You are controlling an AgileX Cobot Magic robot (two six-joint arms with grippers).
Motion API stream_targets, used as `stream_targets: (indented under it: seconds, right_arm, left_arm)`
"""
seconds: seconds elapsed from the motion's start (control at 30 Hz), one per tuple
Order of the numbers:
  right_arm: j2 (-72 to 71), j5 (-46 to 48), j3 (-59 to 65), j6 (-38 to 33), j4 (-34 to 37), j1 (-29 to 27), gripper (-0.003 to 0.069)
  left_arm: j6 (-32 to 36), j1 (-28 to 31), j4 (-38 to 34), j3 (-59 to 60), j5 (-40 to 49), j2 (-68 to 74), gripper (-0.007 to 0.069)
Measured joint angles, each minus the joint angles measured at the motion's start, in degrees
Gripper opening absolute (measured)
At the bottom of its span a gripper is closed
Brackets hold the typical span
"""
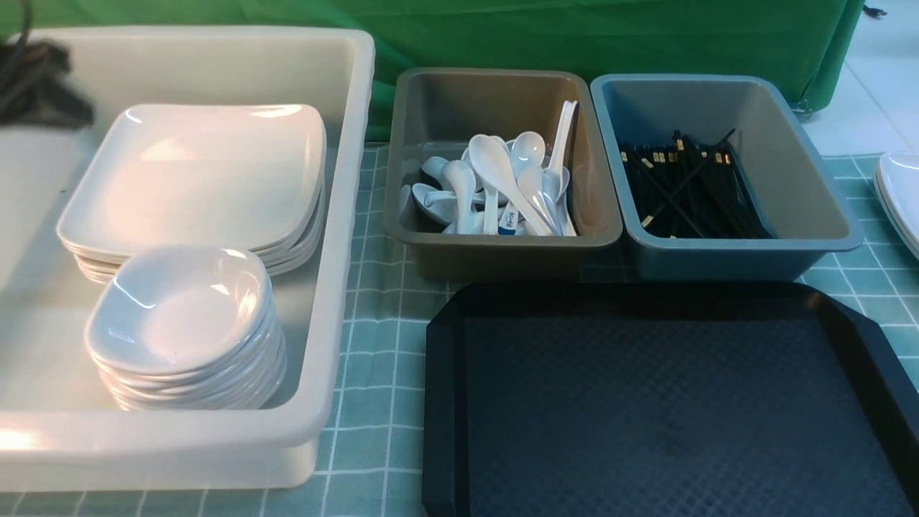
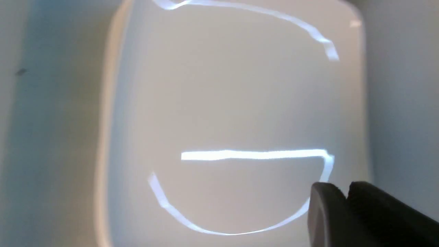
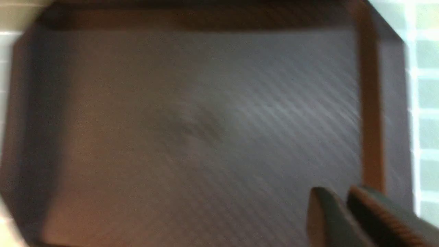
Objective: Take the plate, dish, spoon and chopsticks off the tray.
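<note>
The black tray [image 1: 668,409] lies at the front right with nothing on its textured floor. White square plates [image 1: 194,172] are stacked in the big white tub [image 1: 337,301], and a stack of small white dishes [image 1: 183,316] stands in front of them. White spoons [image 1: 502,187] lie heaped in the brown tub [image 1: 502,248]. Black chopsticks [image 1: 689,190] lie in the blue-grey tub [image 1: 739,251]. My left gripper [image 2: 344,187] is shut and empty above a glossy white piece [image 2: 233,103]; plate or dish, I cannot tell. My right gripper [image 3: 337,192] is shut and empty over the tray [image 3: 205,120].
A dark blurred part of my left arm [image 1: 36,79] shows over the white tub's far left corner. More white plates [image 1: 901,194] sit at the right edge of the checked green cloth [image 1: 380,345]. A green curtain [image 1: 574,36] hangs behind the tubs.
</note>
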Motion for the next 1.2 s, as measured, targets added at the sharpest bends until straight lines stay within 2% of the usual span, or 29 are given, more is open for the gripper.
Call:
stream_targets:
  seconds: [0.17,0.33,0.47,0.6,0.73,0.83,1.03,1.2]
  right_arm:
    - [-8.4,-1.2,-6.5,-5.4,5.2,0.0,0.0019]
    - [-24.2,-11.1,-6.5,-8.1,5.1,0.0,0.0019]
    - [-36.1,-19.4,-2.0,-9.8,4.8,0.0,0.0019]
    - [-44.8,-26.6,4.9,-10.3,4.6,0.0,0.0019]
    - [-52.9,-32.4,13.3,-10.7,4.6,0.0,0.0019]
    - [-55.6,-33.8,16.5,-10.8,4.6,0.0,0.0020]
    - [-57.3,-33.9,19.7,-10.8,4.6,0.0,0.0030]
    - [-57.3,-33.8,20.1,-10.8,4.6,0.0,0.0051]
  left_arm:
    - [-0.4,-11.3,0.1,0.0,1.3,-10.5,0.0003]
    - [-3.9,-20.1,0.1,0.7,3.7,-23.4,0.0000]
    - [-5.7,-24.3,0.3,6.0,2.5,-33.6,0.0000]
    - [-6.7,-25.3,0.5,14.3,0.5,-43.7,0.0000]
    - [-7.0,-25.3,1.4,28.3,-3.7,-57.5,0.0000]
    - [-6.9,-25.3,1.6,35.2,-6.8,-64.0,0.0000]
    - [-6.9,-25.3,2.4,52.4,-21.0,-79.6,0.0004]
    - [-6.9,-25.3,1.4,56.3,-24.0,-84.2,0.0008]
